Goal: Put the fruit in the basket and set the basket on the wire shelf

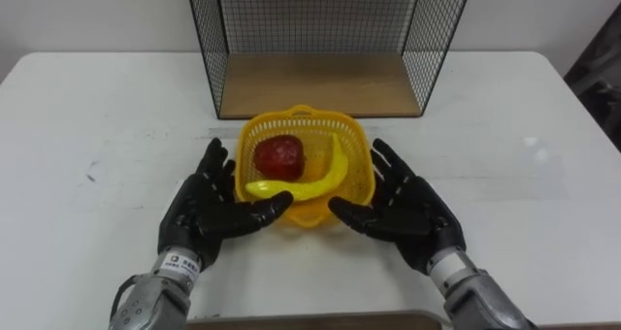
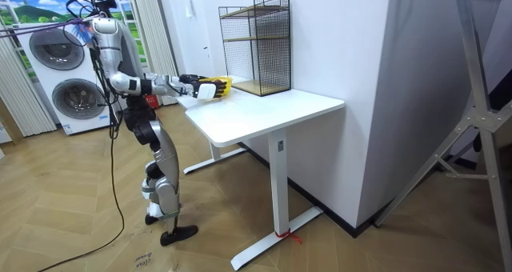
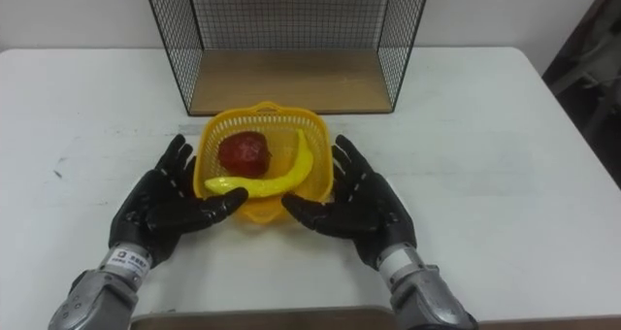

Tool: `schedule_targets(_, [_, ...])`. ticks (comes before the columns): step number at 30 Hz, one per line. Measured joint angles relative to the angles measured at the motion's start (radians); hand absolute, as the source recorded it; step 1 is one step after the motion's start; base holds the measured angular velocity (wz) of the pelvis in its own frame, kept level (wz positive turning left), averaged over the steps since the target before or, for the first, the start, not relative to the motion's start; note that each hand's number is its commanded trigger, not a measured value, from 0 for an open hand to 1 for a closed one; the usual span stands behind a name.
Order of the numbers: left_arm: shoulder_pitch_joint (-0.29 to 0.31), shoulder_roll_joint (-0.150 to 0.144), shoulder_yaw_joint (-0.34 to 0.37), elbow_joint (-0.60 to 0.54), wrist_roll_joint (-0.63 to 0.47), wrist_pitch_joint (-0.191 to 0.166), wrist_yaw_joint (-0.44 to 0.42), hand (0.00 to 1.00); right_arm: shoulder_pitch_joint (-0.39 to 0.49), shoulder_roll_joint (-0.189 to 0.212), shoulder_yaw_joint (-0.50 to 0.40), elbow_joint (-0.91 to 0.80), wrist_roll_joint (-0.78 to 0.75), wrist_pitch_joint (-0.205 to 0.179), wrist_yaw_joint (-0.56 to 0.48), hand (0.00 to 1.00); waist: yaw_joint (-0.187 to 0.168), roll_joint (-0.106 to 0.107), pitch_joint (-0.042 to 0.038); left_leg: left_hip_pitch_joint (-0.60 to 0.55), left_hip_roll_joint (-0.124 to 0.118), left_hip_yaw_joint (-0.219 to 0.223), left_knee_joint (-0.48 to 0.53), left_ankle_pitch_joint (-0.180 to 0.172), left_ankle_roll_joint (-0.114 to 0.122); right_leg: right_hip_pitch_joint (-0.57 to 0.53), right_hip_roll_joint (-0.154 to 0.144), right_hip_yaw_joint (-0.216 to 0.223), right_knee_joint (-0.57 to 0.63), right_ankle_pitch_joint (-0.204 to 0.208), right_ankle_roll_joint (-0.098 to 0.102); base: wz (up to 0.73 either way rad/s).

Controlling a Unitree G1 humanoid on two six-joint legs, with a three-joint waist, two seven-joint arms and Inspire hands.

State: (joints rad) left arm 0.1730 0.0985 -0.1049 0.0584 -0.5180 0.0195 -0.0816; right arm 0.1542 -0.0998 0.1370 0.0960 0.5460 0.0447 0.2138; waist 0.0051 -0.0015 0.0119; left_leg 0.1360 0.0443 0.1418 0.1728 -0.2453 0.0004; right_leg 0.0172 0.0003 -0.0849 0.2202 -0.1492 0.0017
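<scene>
Left hand (image 1: pixel 204 214), right hand (image 1: pixel 408 214) flank basket (image 1: pixel 301 113) — thumbs cover its near rim.

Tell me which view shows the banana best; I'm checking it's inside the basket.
Right eye view: the banana lies whole across the yellow basket, nothing covering it. The left eye view shows nearly the same. In the room view the banana is too small to tell.
</scene>
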Motion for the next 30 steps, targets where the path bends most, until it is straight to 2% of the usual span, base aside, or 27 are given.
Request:
schedule_targets(8, [-0.004, 0.0, -0.01, -0.001, -0.001, -0.004, 0.0, 0.0, 0.0, 0.015, 0.01, 0.0, -0.004, 0.0, 0.007, 0.0, -0.001, -0.014, -0.0004, 0.0, 0.0, -0.002, 0.003, 0.0, 0.0, 0.003, 0.0, 0.0, 0.0, 0.0, 0.0, 0.0])
schedule_targets(13, [-0.015, -0.004, -0.017, 0.0, -0.001, -0.003, -0.001, 0.0, 0.0, 0.023, 0.028, 0.006, -0.005, 0.0, 0.016, 0.0, -0.002, -0.03, 0.0053, -0.006, 0.0, -0.002, 0.012, 0.0, 0.0, 0.002, -0.001, -0.001, 0.0, 0.0, 0.0, 0.0])
schedule_targets(24, [-0.016, -0.014, -0.022, -0.006, -0.005, -0.003, -0.001, 0.0, -0.04, 0.026, 0.037, 0.006, -0.006, 0.0, 0.017, 0.0, -0.007, -0.028, 0.0039, -0.007, 0.0, -0.006, 0.011, 0.0, 0.0, 0.0, 0.0, -0.002, 0.0, 0.0, 0.0, 0.0])
schedule_targets(30, [-0.017, -0.015, -0.036, -0.006, -0.039, -0.003, -0.001, 0.0, -0.046, 0.021, 0.037, 0.006, -0.007, -0.002, 0.006, 0.0, -0.026, -0.021, 0.0022, -0.006, 0.001, -0.005, 0.018, 0.0, 0.0, -0.001, 0.0, 0.0, 0.001, 0.001, -0.001, -0.01])
